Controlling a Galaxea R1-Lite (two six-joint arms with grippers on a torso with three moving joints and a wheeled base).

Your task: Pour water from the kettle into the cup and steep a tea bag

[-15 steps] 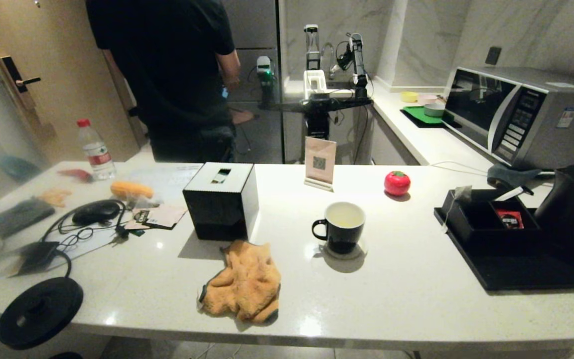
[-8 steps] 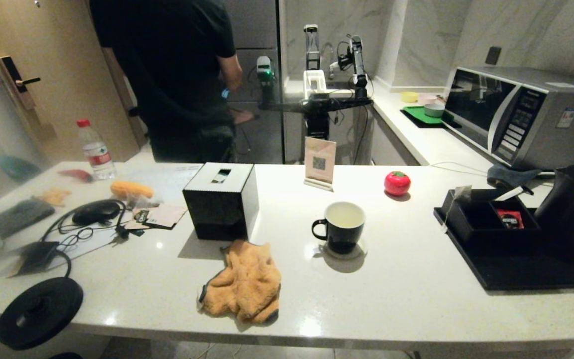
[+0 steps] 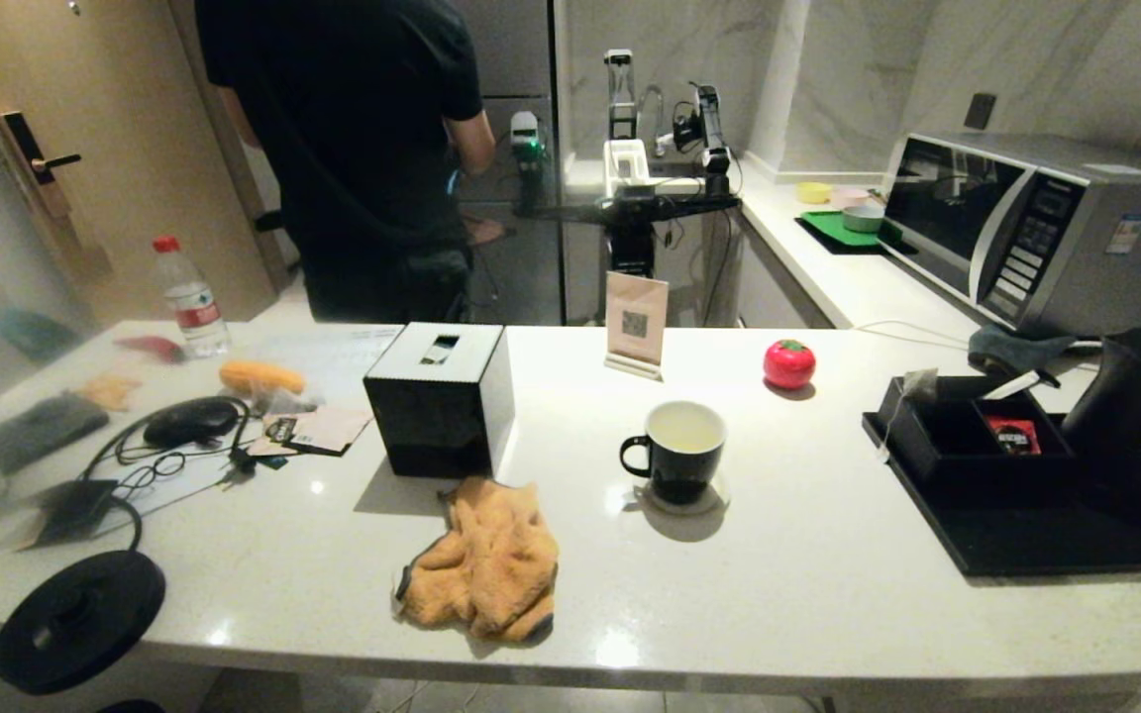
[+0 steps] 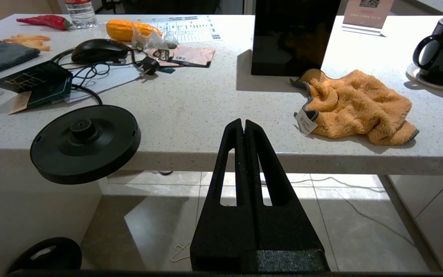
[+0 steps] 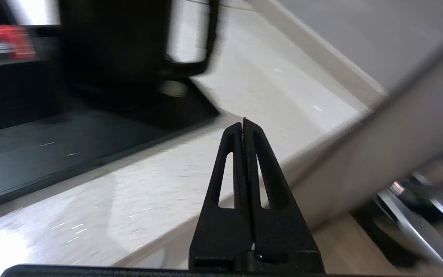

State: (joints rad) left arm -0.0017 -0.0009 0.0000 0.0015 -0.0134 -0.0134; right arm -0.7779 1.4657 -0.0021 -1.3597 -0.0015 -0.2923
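Head view: kettle [image 3: 1140,421] at counter's right edge; cup [image 3: 677,451] mid-counter.

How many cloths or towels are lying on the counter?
3: an orange cloth near the front edge, a dark grey cloth far left, and another grey one beside the microwave. Others may be hidden.

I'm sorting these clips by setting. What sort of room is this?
Most likely a home or apartment kitchen: a microwave on a side counter, a kettle and a cup on a pale stone countertop, with marble-look walls behind.
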